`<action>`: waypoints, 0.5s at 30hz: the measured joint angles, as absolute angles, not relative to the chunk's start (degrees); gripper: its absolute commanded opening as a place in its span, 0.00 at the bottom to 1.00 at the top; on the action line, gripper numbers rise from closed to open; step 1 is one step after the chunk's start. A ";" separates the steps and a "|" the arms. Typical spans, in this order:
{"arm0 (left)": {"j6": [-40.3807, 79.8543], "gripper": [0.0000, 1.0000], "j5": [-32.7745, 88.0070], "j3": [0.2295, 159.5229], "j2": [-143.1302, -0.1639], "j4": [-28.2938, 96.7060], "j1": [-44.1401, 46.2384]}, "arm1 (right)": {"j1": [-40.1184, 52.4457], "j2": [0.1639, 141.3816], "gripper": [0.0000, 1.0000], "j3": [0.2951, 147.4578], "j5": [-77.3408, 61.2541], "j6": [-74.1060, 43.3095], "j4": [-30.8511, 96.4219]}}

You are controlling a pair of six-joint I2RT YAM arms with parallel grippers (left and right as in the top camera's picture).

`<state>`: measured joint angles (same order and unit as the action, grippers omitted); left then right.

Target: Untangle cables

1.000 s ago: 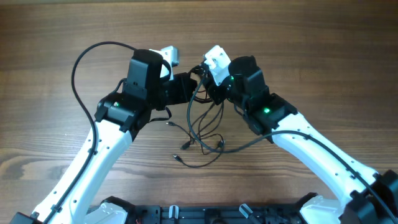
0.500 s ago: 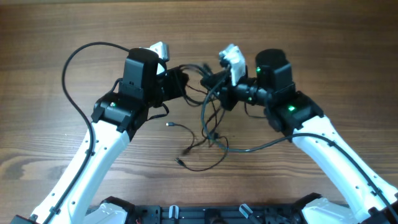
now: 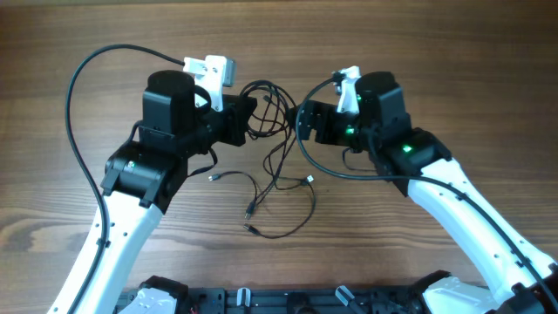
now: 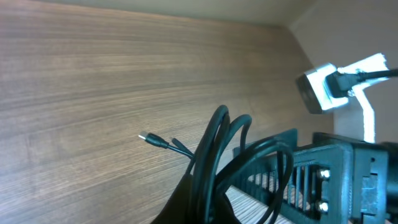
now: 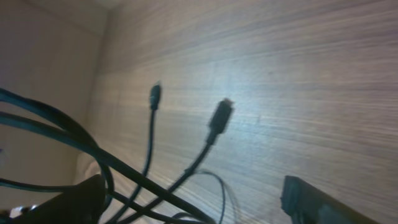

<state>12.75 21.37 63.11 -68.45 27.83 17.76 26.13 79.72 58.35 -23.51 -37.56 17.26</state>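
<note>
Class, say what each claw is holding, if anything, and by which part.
The left claw grips the tangled cables, on looped cord near the top of the bundle, and the right claw holds nothing; the plug ends hang loose over the table.

A: Ground surface?

B: One wooden table (image 3: 453,52), brown, filling the overhead view edge to edge. Grain runs left to right, fine streaks, a few darker bands.

A: Any wall showing?

B: In the left wrist view, a plain pale beige surface (image 4: 348,31) at upper right, meeting the tabletop along a slanted line. In the right wrist view, a similar plain beige area (image 5: 43,74) at left. Can't tell whether either is wall.

A: Light?

B: Even from overhead, soft shadows on the wood. The right wrist view shows a bright, bluish-white sheen across the middle of the tabletop.
</note>
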 measured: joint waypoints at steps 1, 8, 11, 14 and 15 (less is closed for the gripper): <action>11.90 0.64 20.93 63.11 -68.45 27.86 17.54 | 26.74 79.83 1.00 58.35 -24.18 -37.67 17.12; 21.17 1.00 1.17 63.18 -68.60 33.98 11.55 | 26.85 79.83 1.00 58.41 -9.96 -46.39 29.23; 26.35 1.00 -3.05 63.20 -71.02 37.91 11.42 | 26.87 79.83 1.00 58.26 -13.52 -44.21 20.34; 37.08 1.00 -4.95 63.20 -71.70 40.40 7.77 | 28.40 80.60 0.80 58.28 -19.97 -39.05 11.07; 40.77 0.98 -4.89 63.20 -71.70 40.40 5.10 | 29.56 81.58 0.74 58.26 -20.75 -38.24 9.10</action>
